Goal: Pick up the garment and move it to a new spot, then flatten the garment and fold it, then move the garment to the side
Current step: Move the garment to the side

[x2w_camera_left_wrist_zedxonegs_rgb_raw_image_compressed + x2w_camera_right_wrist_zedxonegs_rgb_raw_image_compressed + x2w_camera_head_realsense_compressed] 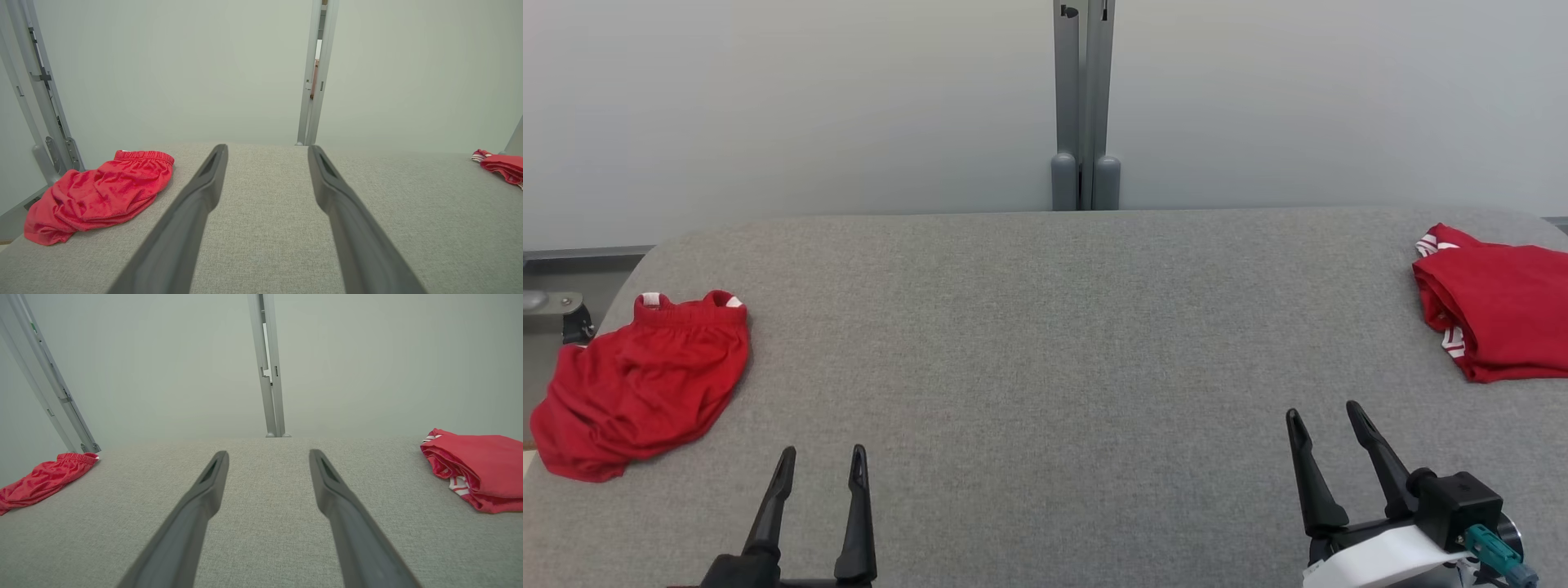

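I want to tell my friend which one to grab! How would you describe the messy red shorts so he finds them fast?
Start at the big grey table by the pale wall and go to its left edge. The messy red shorts lie there in a heap. The other red garment, at the right edge, is neatly folded; these are crumpled, gathered waistband showing.

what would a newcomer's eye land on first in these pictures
Two splashes of red on the grey table: crumpled red shorts at its left edge and a folded red garment with white stripes at the right edge. Nearer the camera, the left claw and right claw point forward, open and empty.
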You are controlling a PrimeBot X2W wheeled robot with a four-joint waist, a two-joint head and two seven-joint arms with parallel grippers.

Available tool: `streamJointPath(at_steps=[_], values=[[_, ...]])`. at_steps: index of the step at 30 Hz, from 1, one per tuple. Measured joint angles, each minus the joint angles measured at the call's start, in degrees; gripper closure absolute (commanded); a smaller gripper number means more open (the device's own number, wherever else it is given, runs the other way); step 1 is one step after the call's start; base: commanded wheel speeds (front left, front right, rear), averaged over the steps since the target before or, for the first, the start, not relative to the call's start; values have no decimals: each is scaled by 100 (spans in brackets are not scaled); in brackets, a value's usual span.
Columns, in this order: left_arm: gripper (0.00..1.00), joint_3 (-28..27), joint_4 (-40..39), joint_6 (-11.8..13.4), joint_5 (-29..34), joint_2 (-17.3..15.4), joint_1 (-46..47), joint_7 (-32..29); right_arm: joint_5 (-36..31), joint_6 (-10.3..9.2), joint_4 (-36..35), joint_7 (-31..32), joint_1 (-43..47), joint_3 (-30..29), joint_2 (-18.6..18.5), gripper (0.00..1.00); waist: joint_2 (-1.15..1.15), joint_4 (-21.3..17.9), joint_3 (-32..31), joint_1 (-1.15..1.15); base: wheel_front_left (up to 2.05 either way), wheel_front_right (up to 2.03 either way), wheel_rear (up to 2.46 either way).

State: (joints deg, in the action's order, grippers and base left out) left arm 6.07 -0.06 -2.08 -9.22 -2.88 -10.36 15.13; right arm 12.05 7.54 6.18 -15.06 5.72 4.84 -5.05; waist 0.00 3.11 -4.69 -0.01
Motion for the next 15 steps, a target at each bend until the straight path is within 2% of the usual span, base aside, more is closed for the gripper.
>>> streamJointPath(at_steps=[15], values=[[0,73,236,-49,53,1,-58,-1,-79,0,24,0,52,-130,99,0,0,-47,0,0,0,0,0]])
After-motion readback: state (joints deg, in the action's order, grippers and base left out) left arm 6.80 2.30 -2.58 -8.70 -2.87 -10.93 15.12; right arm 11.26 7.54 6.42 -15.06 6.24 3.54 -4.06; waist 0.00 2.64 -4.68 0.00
